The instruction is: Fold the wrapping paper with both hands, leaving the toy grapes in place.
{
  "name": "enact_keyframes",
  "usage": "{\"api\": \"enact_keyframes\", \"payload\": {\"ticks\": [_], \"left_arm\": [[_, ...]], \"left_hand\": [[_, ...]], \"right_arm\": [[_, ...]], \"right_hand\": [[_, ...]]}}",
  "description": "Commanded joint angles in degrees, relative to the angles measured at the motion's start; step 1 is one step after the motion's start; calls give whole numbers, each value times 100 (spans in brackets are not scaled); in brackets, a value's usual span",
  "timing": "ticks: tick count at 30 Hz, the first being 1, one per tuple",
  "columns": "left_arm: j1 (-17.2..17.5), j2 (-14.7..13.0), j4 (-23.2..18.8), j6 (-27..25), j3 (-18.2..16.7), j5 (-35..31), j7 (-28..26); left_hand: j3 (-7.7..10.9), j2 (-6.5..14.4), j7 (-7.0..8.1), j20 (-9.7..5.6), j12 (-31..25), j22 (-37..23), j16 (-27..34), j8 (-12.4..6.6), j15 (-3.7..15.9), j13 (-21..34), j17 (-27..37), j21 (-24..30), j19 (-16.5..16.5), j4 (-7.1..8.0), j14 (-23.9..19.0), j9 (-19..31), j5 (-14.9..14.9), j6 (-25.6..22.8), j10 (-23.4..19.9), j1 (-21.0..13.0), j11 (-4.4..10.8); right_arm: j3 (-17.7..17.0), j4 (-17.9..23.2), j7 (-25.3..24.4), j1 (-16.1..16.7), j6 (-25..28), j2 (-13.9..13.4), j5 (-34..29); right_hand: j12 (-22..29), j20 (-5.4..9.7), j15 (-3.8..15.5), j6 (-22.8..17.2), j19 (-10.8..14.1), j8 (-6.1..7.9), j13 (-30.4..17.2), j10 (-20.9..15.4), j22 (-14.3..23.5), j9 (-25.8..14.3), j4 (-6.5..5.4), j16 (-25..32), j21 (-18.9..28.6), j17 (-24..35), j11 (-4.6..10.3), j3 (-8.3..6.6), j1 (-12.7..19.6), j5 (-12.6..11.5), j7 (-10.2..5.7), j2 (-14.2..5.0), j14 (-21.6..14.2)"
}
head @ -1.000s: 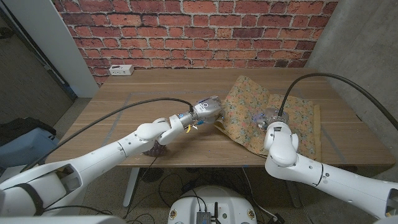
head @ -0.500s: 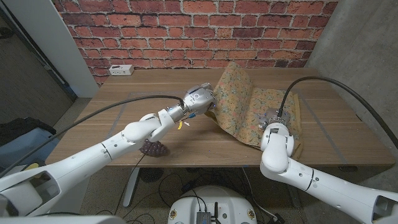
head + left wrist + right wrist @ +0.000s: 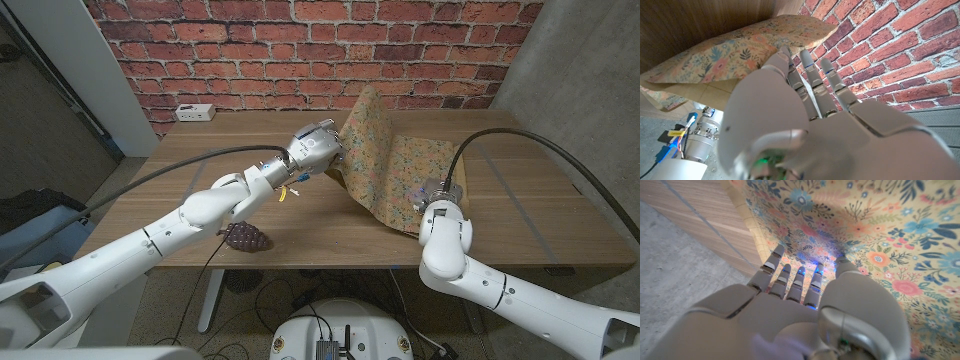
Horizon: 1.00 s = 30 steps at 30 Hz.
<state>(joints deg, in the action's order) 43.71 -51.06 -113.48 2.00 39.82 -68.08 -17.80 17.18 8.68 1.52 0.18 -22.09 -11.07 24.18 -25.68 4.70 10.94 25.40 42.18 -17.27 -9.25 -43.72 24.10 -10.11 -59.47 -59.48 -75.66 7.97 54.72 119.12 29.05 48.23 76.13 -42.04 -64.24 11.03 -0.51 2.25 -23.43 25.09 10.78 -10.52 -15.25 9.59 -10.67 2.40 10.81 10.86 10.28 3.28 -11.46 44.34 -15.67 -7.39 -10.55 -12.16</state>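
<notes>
- We see a big wooden table [image 3: 200, 190] in front of a red brick wall [image 3: 300, 50].
- The wrapping paper [image 3: 400, 180] with little flowers lies on the right part of the table. Its left side is lifted up high, and the rest runs down to the table by the right hand.
- Our left hand [image 3: 318, 152] is up in the air at the raised edge of the paper. In the left wrist view its fingers [image 3: 807, 75] reach out close together, with the paper just past their tips. They pinch the paper.
- Our right hand [image 3: 440, 192] is low, at the paper's near right part. In the right wrist view its fingers [image 3: 790, 277] are a little apart with their tips against the flowery paper. The hand does not grip the paper.
- The toy grapes [image 3: 247, 239] are dark purple. They sit near the front edge of the table, well apart from the paper and under our left arm.
</notes>
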Motion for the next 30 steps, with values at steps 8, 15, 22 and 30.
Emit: {"api": "enact_keyframes", "payload": {"ticks": [8,15,22,30], "left_arm": [[-559,350,-116,817,-11,-37,707],[-884,666,170,1150,227,-162,548],[-1124,987,570,1411,484,-201,54],[-1384,1364,1146,1587,816,-196,-489]], "left_hand": [[6,53,-27,13,-876,-27,54,-48,913,2733,111,72,35,2,54,9,-37,-50,-29,-120,54],[10,51,-25,5,-895,-22,48,-40,915,2815,168,101,50,7,78,-3,-35,-25,-20,-128,59],[14,55,-40,-5,-895,-17,25,-34,916,2877,184,125,57,13,94,-32,-33,-38,14,-129,62],[17,60,-33,-20,-877,-13,0,-28,916,2872,191,154,56,20,99,-45,-24,-30,-9,-124,72]], "right_arm": [[327,327,-735,-152,-284,-257,1072],[468,364,-1014,-276,-311,-332,1433],[518,508,-1360,-306,-244,-459,1788],[477,717,-1847,-266,-127,-601,2245]], "right_hand": [[12,41,349,-15,44,5,-12,-39,20,-13,-8,38,30,24,28,16,-13,41,-16,106,-44],[8,55,354,-4,56,2,-13,-30,19,-14,-1,46,32,28,5,9,-9,52,-9,96,-61],[9,56,354,0,66,2,-13,-31,19,-14,4,47,33,30,12,7,-13,65,2,94,-62],[9,51,347,1,75,3,-13,-31,19,-15,17,46,33,29,3,-1,-5,76,1,94,-68]]}}
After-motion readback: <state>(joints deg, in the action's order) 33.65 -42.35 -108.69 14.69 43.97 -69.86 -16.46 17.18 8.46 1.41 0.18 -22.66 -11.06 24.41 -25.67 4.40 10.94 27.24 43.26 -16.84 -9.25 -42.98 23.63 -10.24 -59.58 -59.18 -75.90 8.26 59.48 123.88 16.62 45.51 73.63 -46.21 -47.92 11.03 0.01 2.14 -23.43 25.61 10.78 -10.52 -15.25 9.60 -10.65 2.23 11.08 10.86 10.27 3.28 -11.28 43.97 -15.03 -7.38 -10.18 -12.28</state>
